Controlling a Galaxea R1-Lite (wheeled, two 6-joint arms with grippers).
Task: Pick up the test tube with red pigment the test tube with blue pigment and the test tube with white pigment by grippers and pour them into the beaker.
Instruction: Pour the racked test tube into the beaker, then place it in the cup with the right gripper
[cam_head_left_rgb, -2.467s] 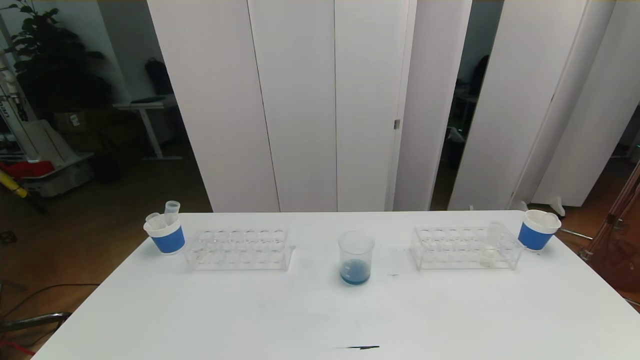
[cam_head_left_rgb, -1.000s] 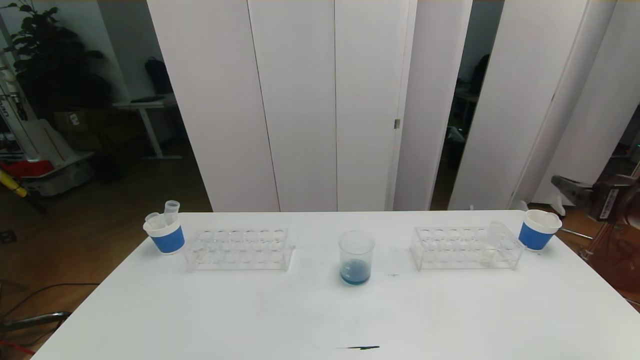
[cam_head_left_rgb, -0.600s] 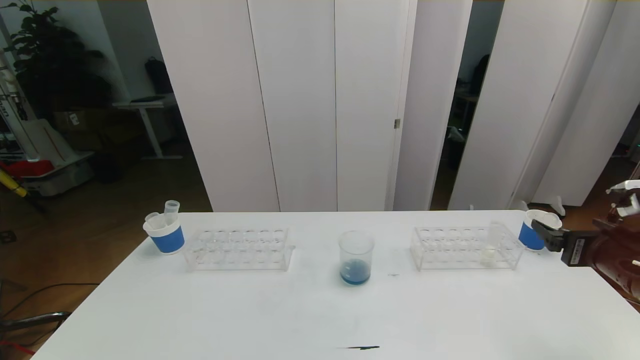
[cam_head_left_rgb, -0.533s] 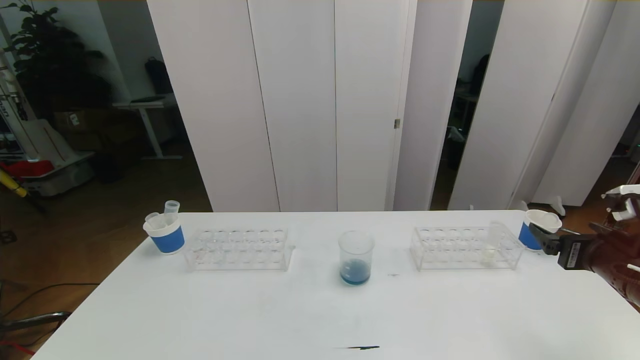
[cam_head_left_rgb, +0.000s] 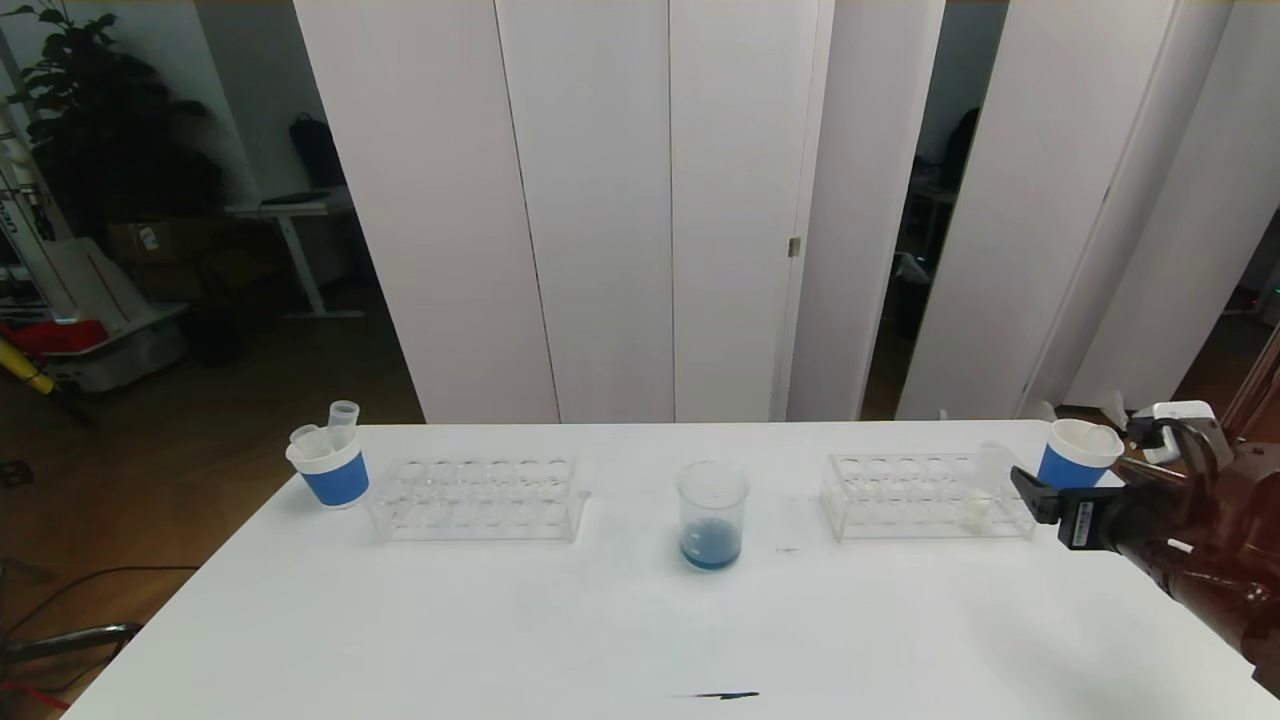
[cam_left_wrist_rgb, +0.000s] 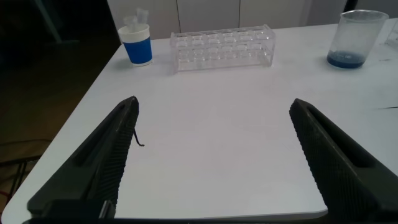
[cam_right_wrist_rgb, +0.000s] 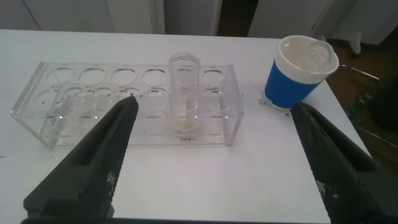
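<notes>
The beaker (cam_head_left_rgb: 712, 515) stands mid-table with blue liquid at its bottom; it also shows in the left wrist view (cam_left_wrist_rgb: 356, 38). The test tube with white pigment (cam_head_left_rgb: 985, 490) stands upright near the right end of the clear right rack (cam_head_left_rgb: 900, 497). My right gripper (cam_head_left_rgb: 1030, 492) hovers open just off that rack's right end, pointing at it. In the right wrist view the test tube with white pigment (cam_right_wrist_rgb: 185, 93) stands ahead of the right gripper (cam_right_wrist_rgb: 214, 106), apart from both fingers. My left gripper (cam_left_wrist_rgb: 213, 102) is open over bare table. The test tubes with red and blue pigment are out of view.
A blue-banded paper cup (cam_head_left_rgb: 330, 468) holding empty tubes stands left of the empty left rack (cam_head_left_rgb: 478, 498). Another blue-banded cup (cam_head_left_rgb: 1075, 455) stands behind my right gripper, close to the table's right edge. A small dark mark (cam_head_left_rgb: 725, 694) lies near the front edge.
My right arm came into the head view from the right, dropped to table height and moved left up to the right rack's end. Everything else stayed put.
</notes>
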